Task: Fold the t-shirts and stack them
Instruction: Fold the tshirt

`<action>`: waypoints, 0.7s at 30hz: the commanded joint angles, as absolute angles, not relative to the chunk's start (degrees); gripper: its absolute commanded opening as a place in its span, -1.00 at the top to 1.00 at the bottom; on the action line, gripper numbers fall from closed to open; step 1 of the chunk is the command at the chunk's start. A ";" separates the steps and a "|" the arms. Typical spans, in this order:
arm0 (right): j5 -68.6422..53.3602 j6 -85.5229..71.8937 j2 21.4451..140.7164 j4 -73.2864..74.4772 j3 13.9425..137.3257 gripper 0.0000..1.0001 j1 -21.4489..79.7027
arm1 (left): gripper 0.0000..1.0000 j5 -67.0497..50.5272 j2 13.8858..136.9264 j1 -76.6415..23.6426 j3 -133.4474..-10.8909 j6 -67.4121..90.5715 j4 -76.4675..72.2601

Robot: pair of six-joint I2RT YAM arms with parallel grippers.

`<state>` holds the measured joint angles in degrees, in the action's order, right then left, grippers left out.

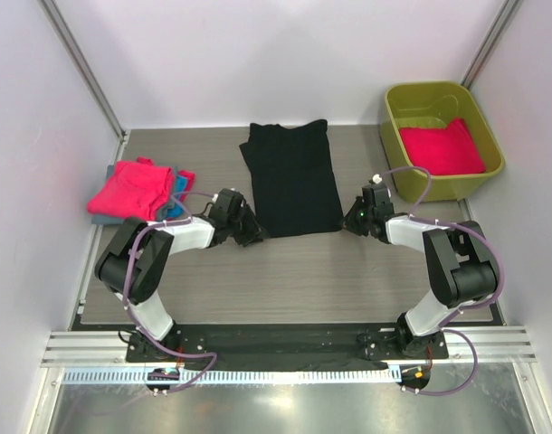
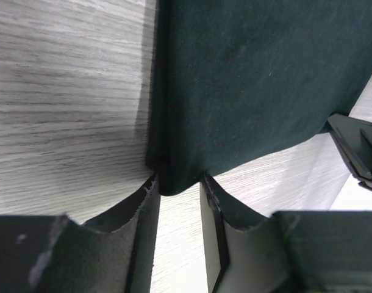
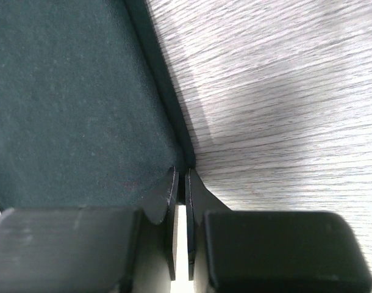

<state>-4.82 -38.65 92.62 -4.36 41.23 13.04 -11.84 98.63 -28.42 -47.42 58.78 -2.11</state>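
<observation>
black t-shirt (image 1: 291, 176): matt soft cloth, fine knit, faint lint specks
pink t-shirts (image 1: 131, 188), far left: bright matt cloth, soft folds
pink t-shirt in tub (image 1: 442, 147): same matt cloth
tub (image 1: 489, 149), far right: olive plastic, smooth, slight sheen
table (image 1: 294, 271): grey wood-grain surface, matt, streaky
left gripper (image 2: 178, 183) fingers: black, matt, rough-cut edges
right gripper (image 3: 180, 178) fingers: black, matt
near rail (image 1: 285, 348): bare metal, brushed
walls (image 1: 285, 54): pale, smooth, matt

Folded t-shirt (image 1: 291, 177) mid-table; shirt stack (image 1: 136, 190) far left; tub (image 1: 441, 140) far right
</observation>
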 commanded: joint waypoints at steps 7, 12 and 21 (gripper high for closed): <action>-3.95 -37.27 91.41 -4.22 39.90 0.85 13.01 | 0.07 -4.57 99.67 -28.48 -46.67 58.54 -1.23; -3.78 -37.18 91.32 -4.22 39.90 0.85 12.92 | 0.05 -2.46 98.62 -28.30 -46.67 57.75 -0.18; -4.04 -37.35 91.49 -4.39 39.81 0.85 12.92 | 0.25 -3.33 99.49 -26.98 -46.76 58.18 0.71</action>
<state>-4.91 -38.63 92.49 -5.17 40.71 12.99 -6.87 98.24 -27.64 -47.44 59.57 -3.42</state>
